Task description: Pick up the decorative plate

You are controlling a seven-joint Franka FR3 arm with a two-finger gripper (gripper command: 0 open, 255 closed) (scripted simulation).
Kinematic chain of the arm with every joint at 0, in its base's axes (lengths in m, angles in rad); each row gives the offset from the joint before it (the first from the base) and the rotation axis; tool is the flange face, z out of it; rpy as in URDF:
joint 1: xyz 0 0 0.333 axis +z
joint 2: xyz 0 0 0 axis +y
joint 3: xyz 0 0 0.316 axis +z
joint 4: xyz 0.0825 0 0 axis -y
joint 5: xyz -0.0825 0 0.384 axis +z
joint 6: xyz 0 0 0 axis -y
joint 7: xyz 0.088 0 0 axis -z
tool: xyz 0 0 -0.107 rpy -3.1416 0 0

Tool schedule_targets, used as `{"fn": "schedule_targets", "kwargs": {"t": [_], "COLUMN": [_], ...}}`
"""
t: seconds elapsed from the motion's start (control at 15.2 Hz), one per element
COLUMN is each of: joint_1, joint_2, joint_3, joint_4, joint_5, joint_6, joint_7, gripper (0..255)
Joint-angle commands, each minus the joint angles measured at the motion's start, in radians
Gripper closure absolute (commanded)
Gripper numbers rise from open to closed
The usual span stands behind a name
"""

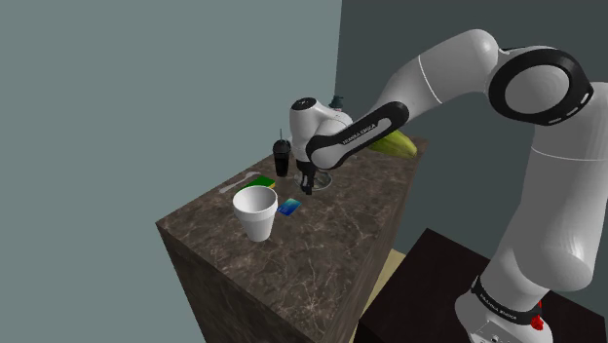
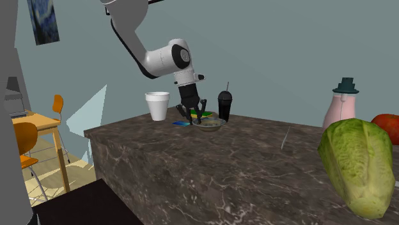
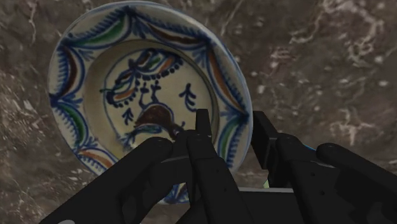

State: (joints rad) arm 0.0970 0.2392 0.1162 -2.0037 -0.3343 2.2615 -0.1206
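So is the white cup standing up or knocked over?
Standing up: the white cup rests on the counter, open mouth facing up.

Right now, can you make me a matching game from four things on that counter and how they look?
Things:
1. plate
2. cup
3. tumbler
4. lettuce

Looks:
A. plain white
B. green and leafy
C. black, with a straw
D. pale, painted with blue patterns

Pairs: 1-D, 2-A, 3-C, 4-B
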Motion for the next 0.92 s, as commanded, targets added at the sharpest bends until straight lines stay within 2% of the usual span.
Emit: {"fn": "schedule_targets", "kwargs": {"t": [0.0,0.13,0.86], "joint_1": [0.0,0.0,-0.002], "joint_2": [0.001,0.001,-0.069], "joint_3": [0.0,0.0,0.009], "joint_4": [0.0,0.0,0.061], "joint_5": [0.0,0.001,0.038], "joint_6": [0.0,-0.001,-0.125], "joint_7": [0.0,-0.001,-0.046], "gripper": [255,255,255]}}
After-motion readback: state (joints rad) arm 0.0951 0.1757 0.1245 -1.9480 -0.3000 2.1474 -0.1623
